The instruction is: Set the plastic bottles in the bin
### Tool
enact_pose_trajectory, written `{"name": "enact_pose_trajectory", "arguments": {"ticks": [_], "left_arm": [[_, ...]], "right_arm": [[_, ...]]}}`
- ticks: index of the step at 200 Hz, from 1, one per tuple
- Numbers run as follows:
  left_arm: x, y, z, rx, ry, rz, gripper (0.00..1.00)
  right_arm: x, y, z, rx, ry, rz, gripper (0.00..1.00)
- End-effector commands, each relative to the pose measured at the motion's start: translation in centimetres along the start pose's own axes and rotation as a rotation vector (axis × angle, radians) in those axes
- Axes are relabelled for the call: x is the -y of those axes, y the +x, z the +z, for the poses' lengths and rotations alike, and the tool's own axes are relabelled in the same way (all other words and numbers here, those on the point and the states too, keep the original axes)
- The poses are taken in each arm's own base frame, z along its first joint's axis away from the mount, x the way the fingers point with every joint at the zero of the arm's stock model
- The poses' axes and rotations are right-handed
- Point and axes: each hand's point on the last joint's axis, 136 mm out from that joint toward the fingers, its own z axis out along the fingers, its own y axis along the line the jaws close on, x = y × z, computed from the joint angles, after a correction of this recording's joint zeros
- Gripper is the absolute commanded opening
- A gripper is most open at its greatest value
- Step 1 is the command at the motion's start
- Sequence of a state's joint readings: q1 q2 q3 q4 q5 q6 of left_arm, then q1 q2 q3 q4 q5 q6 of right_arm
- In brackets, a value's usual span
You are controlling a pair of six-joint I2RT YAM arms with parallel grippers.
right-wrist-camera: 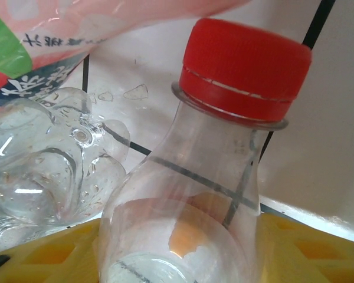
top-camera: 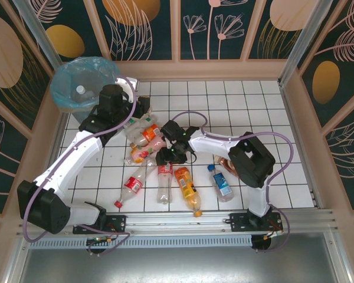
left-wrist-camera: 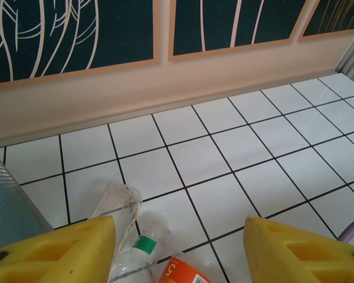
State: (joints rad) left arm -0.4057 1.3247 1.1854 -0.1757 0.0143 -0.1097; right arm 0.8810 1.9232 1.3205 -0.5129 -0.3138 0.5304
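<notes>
Several plastic bottles [top-camera: 146, 137] lie in a loose pile on the white tiled floor mid-left, with an orange-labelled bottle [top-camera: 187, 187] and a blue-labelled bottle [top-camera: 222, 183] nearer the front. The bin [top-camera: 82, 82] stands in the far left corner, lined in light blue, with a white-capped bottle [top-camera: 80, 89] inside. My right gripper [top-camera: 167, 154] is down in the pile. Its yellow fingers [right-wrist-camera: 41, 253] are closing on a clear red-capped bottle [right-wrist-camera: 224, 141] at the shoulder. My left gripper [left-wrist-camera: 178, 219] hangs open over the tiles beside the bin, a green-labelled bottle [left-wrist-camera: 143, 244] below it.
Peach-framed patterned walls [top-camera: 224, 29] close the floor on three sides. The metal rail [top-camera: 183, 221] carrying both arm bases runs along the near edge. The bin's grey wall [left-wrist-camera: 6, 206] is close at the left of the left wrist view. Bare tiles [top-camera: 253, 106] lie at the far right.
</notes>
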Motion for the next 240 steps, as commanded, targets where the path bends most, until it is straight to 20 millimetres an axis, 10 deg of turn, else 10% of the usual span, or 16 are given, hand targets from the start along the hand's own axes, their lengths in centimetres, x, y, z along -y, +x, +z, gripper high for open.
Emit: {"name": "enact_pose_trajectory", "arguments": {"ticks": [1, 107, 240], "left_arm": [[0.2, -3.1, -1.5, 0.09, 0.004, -0.026, 0.6], [3.0, -5.9, -1.9, 0.034, 0.152, -0.151, 0.63], [9.4, -2.2, 0.2, -0.199, 0.538, -0.252, 0.61]], "right_arm": [[-1.4, -1.7, -3.2, 0.089, -0.033, -0.032, 0.58], [-2.9, -4.2, -10.5, 0.296, -0.066, -0.193, 0.53], [-6.5, -5.2, -20.8, 0.722, -0.184, -0.465, 0.48]]}}
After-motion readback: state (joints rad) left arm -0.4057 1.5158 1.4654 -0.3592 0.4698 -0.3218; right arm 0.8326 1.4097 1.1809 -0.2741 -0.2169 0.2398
